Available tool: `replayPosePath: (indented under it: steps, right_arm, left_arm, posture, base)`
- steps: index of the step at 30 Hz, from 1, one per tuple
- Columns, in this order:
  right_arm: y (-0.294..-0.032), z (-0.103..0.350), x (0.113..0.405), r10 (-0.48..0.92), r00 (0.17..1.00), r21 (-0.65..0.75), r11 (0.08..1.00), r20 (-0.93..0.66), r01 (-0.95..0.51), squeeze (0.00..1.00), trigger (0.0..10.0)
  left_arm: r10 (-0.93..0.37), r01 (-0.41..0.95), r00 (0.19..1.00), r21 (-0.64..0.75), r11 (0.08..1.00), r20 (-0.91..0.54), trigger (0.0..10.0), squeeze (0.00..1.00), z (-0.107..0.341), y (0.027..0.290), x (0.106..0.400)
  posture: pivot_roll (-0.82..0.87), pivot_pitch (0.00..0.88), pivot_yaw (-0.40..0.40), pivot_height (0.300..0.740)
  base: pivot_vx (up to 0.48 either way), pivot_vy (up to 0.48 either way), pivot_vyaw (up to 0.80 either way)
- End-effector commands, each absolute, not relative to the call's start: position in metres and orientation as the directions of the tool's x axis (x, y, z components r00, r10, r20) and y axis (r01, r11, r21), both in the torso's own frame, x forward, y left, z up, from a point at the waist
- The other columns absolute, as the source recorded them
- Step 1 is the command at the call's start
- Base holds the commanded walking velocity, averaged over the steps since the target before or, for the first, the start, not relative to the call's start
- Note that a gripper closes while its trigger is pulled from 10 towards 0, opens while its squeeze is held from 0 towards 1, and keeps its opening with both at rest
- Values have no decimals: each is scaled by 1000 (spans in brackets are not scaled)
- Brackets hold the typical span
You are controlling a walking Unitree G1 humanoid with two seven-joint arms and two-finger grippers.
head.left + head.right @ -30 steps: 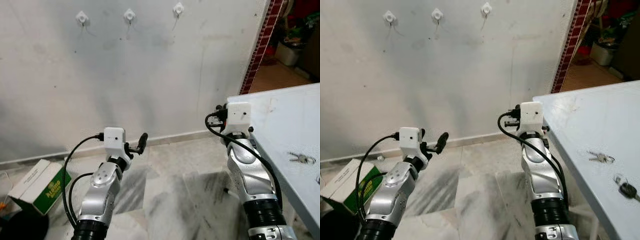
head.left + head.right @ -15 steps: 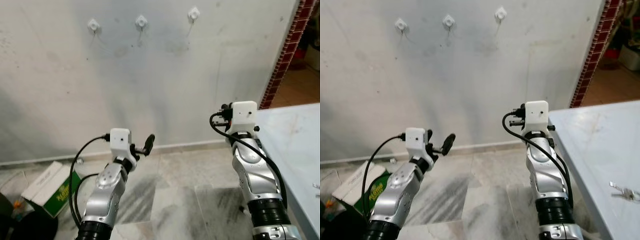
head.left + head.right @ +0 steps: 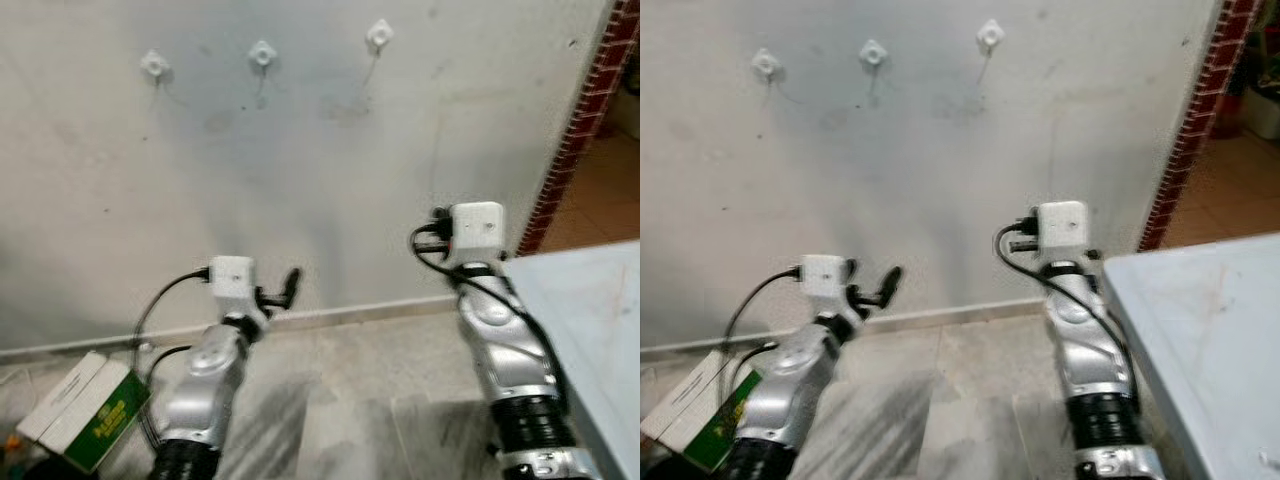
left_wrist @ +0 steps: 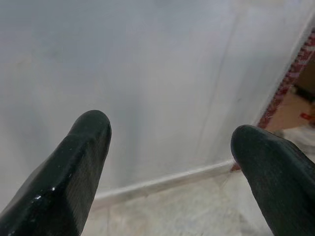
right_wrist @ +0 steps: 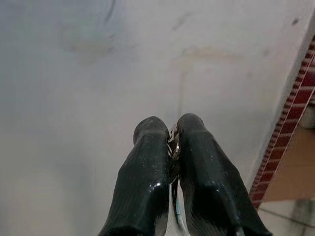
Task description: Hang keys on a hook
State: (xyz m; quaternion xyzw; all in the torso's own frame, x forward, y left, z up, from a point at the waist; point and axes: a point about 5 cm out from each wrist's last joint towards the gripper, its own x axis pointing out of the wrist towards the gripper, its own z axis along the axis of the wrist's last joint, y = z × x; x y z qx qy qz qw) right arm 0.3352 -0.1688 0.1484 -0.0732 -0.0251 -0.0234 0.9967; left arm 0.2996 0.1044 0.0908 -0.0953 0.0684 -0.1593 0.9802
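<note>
A: Right gripper (image 5: 171,129) status?

B: Fingers pinched together on the keys (image 5: 173,147). A sliver of metal ring shows between the tips, and a bit hangs below in the slot between the two fingers. Not much more to make out (the pads cover most of it).

A: Where's it pointing?

B: At the white wall (image 3: 300,200), raised in front of the robot. Red brick edge (image 5: 290,118) off to one side in the wrist view.

A: Left gripper (image 4: 170,135)?

B: Fingers spread wide, nothing between them. Also aimed at the wall, near the skirting strip (image 4: 162,179) where wall meets floor. From the head it sits lower than the right arm.

A: Hooks?

B: Three white hooks in a row high on the wall: left hook (image 3: 154,66), middle hook (image 3: 262,53), right hook (image 3: 378,36). All well above both grippers. Head views are a bit blurred.

A: Anything else around?

B: Pale table (image 3: 1200,330) at the robot's right, just beside the right arm. Green-and-white box (image 3: 85,410) on the marble floor (image 3: 350,400) at the left, near the wall.
</note>
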Motion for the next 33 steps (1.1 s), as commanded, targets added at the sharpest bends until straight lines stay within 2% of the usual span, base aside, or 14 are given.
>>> replayPosePath:
  steps: [1,15,23,29,33]
  right_arm:
    - [-155,154,337,-1,997,-132,991,77,11,0,10000]
    - [-154,154,338,12,997,-136,991,74,-2,0,10000]
    - [-155,155,338,13,997,-142,990,80,-2,0,10000]
    - [-155,157,340,15,996,-144,990,85,-2,0,10000]
    - [-155,157,340,16,996,-143,990,83,-4,0,10000]
  left_arm:
    - [-291,267,950,-188,945,-114,10000,0,90,117,300]
    - [-275,249,954,-191,950,-123,10000,0,89,117,301]
    - [-232,210,967,-179,961,-109,10000,0,90,120,303]
    - [-241,221,965,-172,960,-104,10000,0,91,119,304]
    - [-240,220,965,-171,960,-105,10000,0,91,119,304]
  posture:
    - [-58,0,93,740]
    - [-58,0,86,740]
    - [-60,0,84,740]
    - [-62,0,82,740]
    - [-62,0,81,740]
  base:
    - [420,0,0]
    - [397,0,0]
    - [0,0,0]
    - [0,0,497]
    - [0,-321,450]
